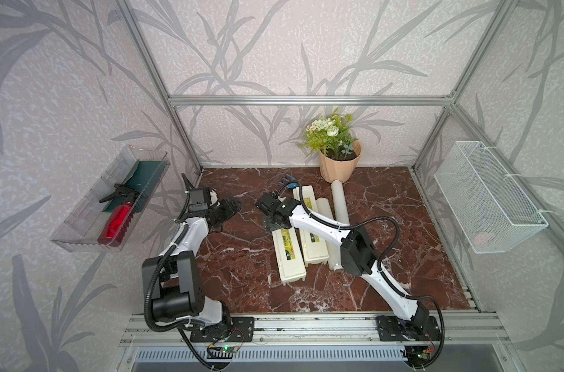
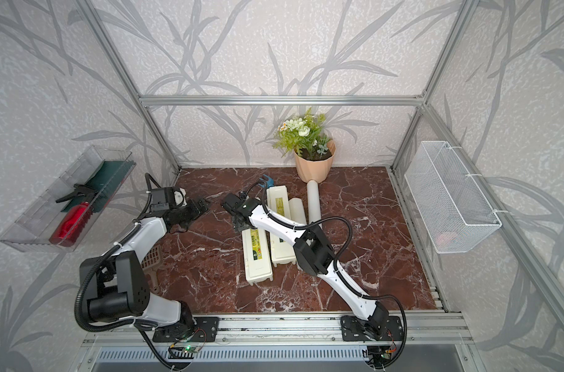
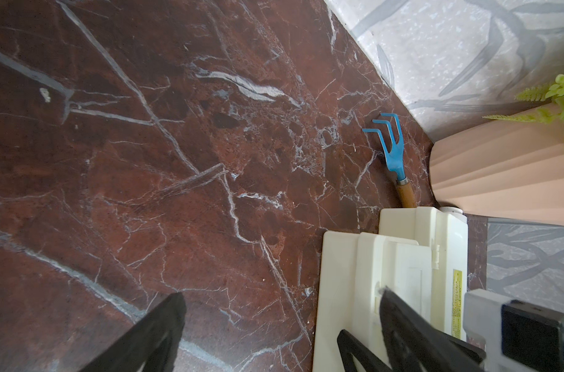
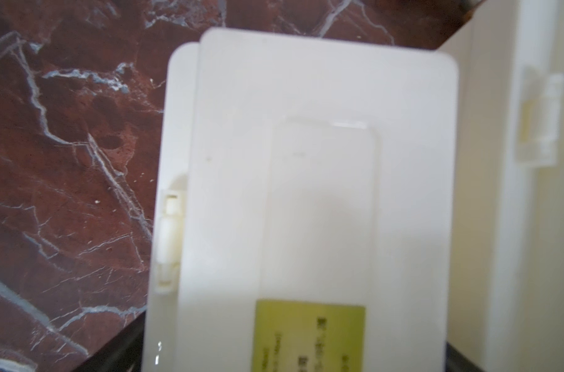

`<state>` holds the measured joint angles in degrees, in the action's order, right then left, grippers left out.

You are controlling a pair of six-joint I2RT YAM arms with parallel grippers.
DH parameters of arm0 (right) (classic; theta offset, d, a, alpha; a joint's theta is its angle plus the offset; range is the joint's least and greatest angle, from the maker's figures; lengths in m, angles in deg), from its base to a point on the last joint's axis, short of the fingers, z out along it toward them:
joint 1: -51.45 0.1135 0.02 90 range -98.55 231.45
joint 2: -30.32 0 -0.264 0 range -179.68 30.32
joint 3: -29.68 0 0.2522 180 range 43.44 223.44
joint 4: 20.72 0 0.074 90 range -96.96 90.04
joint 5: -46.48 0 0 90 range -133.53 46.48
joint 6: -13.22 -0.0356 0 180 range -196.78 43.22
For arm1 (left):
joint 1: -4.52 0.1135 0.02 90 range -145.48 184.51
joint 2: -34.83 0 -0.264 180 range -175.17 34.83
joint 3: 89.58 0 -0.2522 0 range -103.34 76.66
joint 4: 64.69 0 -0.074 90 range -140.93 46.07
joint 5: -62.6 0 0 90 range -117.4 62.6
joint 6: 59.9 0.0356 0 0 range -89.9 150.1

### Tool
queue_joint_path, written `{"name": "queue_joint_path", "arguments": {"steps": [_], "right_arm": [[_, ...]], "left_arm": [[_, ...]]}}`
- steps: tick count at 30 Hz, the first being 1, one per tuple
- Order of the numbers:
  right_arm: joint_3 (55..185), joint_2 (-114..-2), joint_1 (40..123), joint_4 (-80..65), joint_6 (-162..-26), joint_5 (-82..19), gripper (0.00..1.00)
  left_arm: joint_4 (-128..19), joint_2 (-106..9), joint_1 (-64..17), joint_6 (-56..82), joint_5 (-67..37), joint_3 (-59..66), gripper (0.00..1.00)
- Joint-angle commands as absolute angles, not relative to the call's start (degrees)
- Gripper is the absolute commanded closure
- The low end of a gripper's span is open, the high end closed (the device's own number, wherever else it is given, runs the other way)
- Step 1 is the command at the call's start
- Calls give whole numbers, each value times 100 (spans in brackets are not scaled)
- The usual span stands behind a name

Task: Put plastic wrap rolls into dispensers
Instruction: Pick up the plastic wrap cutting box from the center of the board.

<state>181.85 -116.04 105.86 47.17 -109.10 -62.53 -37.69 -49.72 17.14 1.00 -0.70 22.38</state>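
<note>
- Each of the two dispensers carries a yellow-green label strip on its closed lid. The print is too small in both top views and too blurred in the right wrist view to read. Only dark characters and small red marks show.
- The front dispenser (image 1: 288, 257) and the back dispenser (image 1: 313, 244) lie flat, side by side and touching, on the marble table (image 1: 235, 273).
- The right arm (image 1: 319, 222) crosses above the back dispenser and both plastic wrap rolls, hiding parts of them.
- The inner roll (image 1: 326, 207) lies against the back dispenser; its short tube end shows past the arm.
- The outer roll (image 1: 340, 199) lies just beside it, its far end close to the flower pot (image 1: 338, 167); its near part is hidden.
- A blue hand rake (image 3: 390, 145) is half covered in the top views.
- A brown perforated scoop (image 2: 151, 261) shows behind the left arm in a top view.
- Something pinkish in the wire basket (image 1: 487, 193) is hard to make out.
- The right gripper (image 1: 267, 211) hangs over the far end of the front dispenser with its jaws spread wide, a finger on each side of the box. Whether they touch it cannot be told.
- The left gripper (image 3: 280, 293) is released and empty, above bare table just beside that same end.
- Both rolls lie beyond the back dispenser, apart from either gripper.
</note>
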Motion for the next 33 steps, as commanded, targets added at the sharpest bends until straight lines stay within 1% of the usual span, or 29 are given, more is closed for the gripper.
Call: {"name": "queue_joint_path", "arguments": {"steps": [1,4,6,9,10,11,14,18,22,24,27,29,31,33], "right_arm": [[18674,-12027,10602,5199,-10572,-6256,0],[18899,-12187,10568,5141,-10389,-6083,0],[19005,-12193,10554,5108,-10262,-5836,10],[18994,-11954,10558,4848,-9932,-5377,34],[18973,-11823,10558,4762,-9818,-5269,38],[18904,-11629,10567,4569,-9605,-5057,40],[18627,-10958,10570,4150,-9089,-4717,40],[17973,-10105,10551,3460,-8569,-4426,39],[17809,-9700,10477,3412,-8362,-4184,36],[17847,-9535,10416,3434,-8178,-3800,36],[17884,-9285,10395,3422,-7729,-3545,36],[17947,-9144,10344,3520,-7402,-3580,35],[17907,-8996,10205,3600,-7097,-3489,34],[17807,-8838,9973,3707,-6788,-3122,34]], "left_arm": [[-3791,-4951,1761,141,-24,2265,6],[-3792,-4920,1761,176,0,2254,6],[-3754,-4894,1759,252,19,2199,6],[-3643,-4777,1758,582,-146,2090,6],[-3643,-4714,1761,710,-307,2078,6],[-3634,-4625,1762,861,-538,2060,6],[-3711,-4353,1792,1261,-830,1954,6],[-3503,-4214,1814,1544,-703,1521,5],[-3708,-3961,1823,1782,-310,1416,6],[-4061,-3720,1823,2017,-15,1578,6],[-4532,-3341,1823,2443,510,1829,7],[-4708,-3141,1823,2647,923,1913,7],[-4786,-3024,1823,2871,1491,1915,7],[-5081,-2930,1806,3115,2300,2002,9]]}}
